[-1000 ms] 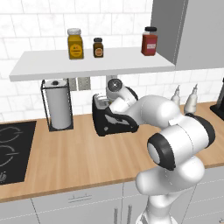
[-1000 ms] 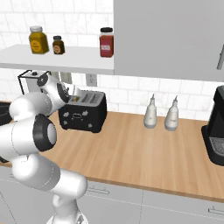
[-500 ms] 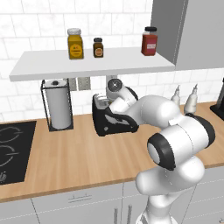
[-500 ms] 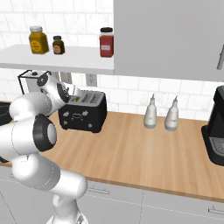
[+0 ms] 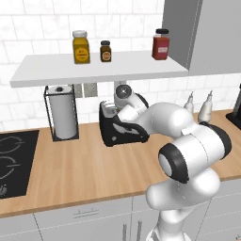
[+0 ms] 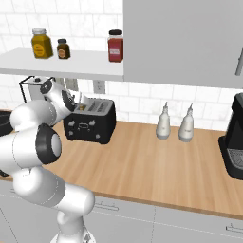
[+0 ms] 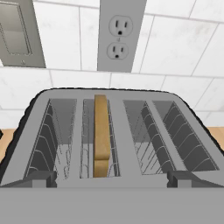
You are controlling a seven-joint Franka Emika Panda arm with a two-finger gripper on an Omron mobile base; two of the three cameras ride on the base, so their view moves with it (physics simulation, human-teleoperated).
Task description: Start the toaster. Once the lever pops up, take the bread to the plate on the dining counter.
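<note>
The black toaster [image 5: 116,132] with a silver-grey top stands on the wood worktop against the tiled wall, also seen as the toaster [image 6: 90,124]. In the hand view I look down onto the toaster [image 7: 119,131] from close above. A tan slice of bread [image 7: 101,133] stands on edge in its second slot from the left. My gripper [image 7: 112,180] hovers just above the near edge of the toaster top, open wide, with one of its fingertips [image 7: 37,179] at each side and nothing between them. The plate and the dining counter are out of view.
A paper towel holder [image 5: 62,113] stands left of the toaster, and a black hob [image 5: 12,160] lies further left. Two pale bottles [image 6: 163,122] and a black coffee machine [image 6: 235,137] stand to the right. A shelf with jars [image 5: 81,47] hangs overhead. A wall outlet [image 7: 118,35] is behind the toaster.
</note>
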